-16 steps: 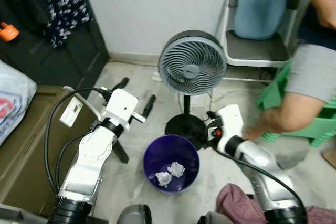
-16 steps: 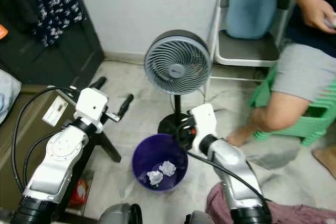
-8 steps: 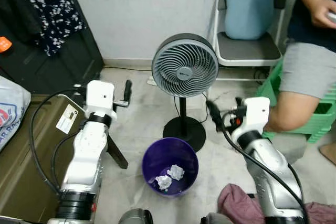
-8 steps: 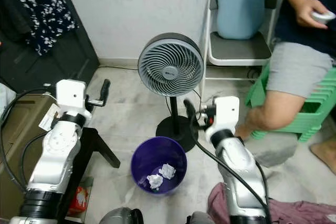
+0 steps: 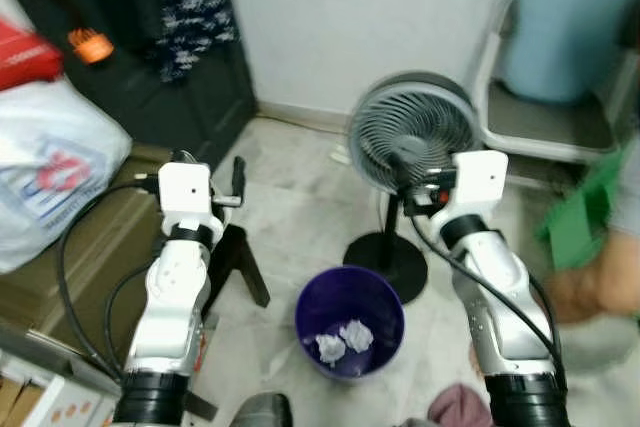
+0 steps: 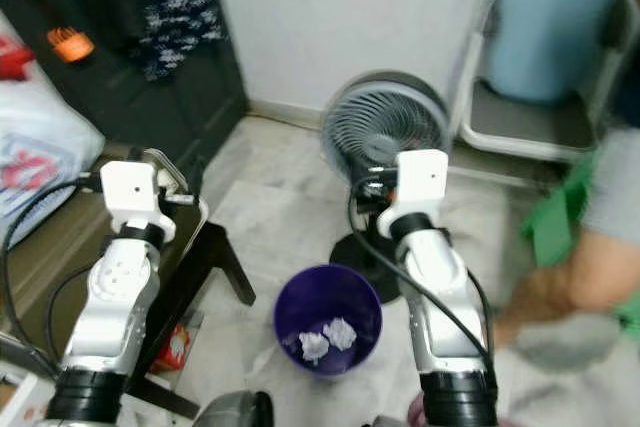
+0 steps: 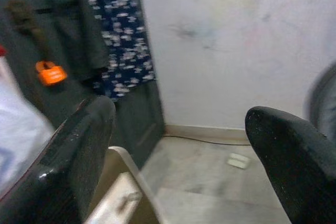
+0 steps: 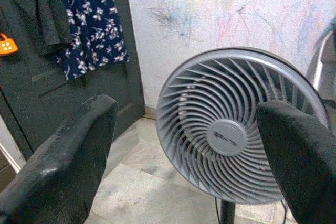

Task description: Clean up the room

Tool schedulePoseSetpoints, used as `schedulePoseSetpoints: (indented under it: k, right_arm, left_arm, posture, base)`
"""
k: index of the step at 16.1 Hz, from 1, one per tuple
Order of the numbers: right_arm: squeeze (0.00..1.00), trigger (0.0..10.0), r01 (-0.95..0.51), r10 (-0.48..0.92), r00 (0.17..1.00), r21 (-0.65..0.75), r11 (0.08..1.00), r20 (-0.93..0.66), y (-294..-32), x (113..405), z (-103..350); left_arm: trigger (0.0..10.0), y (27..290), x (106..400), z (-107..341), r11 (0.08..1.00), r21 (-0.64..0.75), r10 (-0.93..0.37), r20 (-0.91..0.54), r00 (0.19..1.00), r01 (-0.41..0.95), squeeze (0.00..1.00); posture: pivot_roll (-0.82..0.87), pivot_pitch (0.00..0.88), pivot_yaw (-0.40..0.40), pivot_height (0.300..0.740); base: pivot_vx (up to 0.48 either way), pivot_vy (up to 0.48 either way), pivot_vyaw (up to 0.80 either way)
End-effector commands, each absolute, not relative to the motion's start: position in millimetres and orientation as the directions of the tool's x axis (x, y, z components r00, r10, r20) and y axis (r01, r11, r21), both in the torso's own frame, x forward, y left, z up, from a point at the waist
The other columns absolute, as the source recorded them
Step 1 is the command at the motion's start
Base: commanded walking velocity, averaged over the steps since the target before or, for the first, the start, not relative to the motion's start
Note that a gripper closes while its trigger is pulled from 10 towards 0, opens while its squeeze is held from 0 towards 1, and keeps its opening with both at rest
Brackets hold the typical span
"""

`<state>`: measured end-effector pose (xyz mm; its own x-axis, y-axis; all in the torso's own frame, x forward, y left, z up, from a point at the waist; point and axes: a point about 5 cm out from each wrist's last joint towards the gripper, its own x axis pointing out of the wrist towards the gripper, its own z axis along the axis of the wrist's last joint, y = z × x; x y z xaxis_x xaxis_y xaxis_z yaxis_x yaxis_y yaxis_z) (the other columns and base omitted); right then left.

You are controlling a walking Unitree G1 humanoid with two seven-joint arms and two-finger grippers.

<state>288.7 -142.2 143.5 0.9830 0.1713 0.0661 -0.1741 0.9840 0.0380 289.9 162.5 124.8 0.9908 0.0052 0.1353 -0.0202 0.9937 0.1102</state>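
A purple waste bin (image 5: pixel 350 307) stands on the floor between my two arms, and two crumpled white paper balls (image 5: pixel 343 340) lie in it. My left gripper (image 5: pixel 212 169) is held up to the left of the bin, open and holding nothing; its fingers (image 7: pixel 79 150) point toward the wall and the dark door. My right gripper (image 5: pixel 405 179) is raised in front of the grey pedestal fan (image 5: pixel 415 132), also open and holding nothing, and the fan (image 8: pixel 239 135) shows between its fingers (image 8: pixel 68 156).
A white plastic bag (image 5: pixel 50 162) lies on an olive case (image 5: pixel 90 247) at left. A black stand leg (image 5: pixel 240 267) is beside the bin. A dark door (image 5: pixel 200 77) with a floral garment (image 5: pixel 185 2) is behind. A chair (image 5: pixel 560 57), green stool (image 5: pixel 585 222) and a person's leg (image 5: pixel 600 287) are at right.
The whole view has swung toward the left and is now blurred. My right gripper has risen from beside the fan's base to in front of the fan head. The left gripper stays raised.
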Motion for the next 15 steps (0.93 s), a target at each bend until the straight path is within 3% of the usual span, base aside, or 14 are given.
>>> schedulePoseSetpoints:
  k: [1, 15]
  right_arm:
    - [0.0, 10.0, -0.211, 0.208, 0.976, 0.049, 0.976, 0.063, -133.8, 292.7, 144.8]
    - [0.0, 10.0, -0.205, 0.201, 0.977, 0.051, 0.977, 0.072, -132.0, 297.9, 145.5]
  left_arm:
    - [10.0, 173.3, 287.9, 126.3, 0.991, 0.119, 0.047, 0.144, 0.989, -0.064, 0.0]
    - [10.0, 181.8, 293.0, 124.8, 0.98, 0.156, 0.103, 0.139, 0.985, -0.125, 0.0]
  posture:
    - [-0.14, 0.0, 0.05, 0.74]
    - [-0.15, 0.0, 0.063, 0.74]
  base:
    - [0.0, 0.0, 0.8]
    - [0.0, 0.0, 0.8]
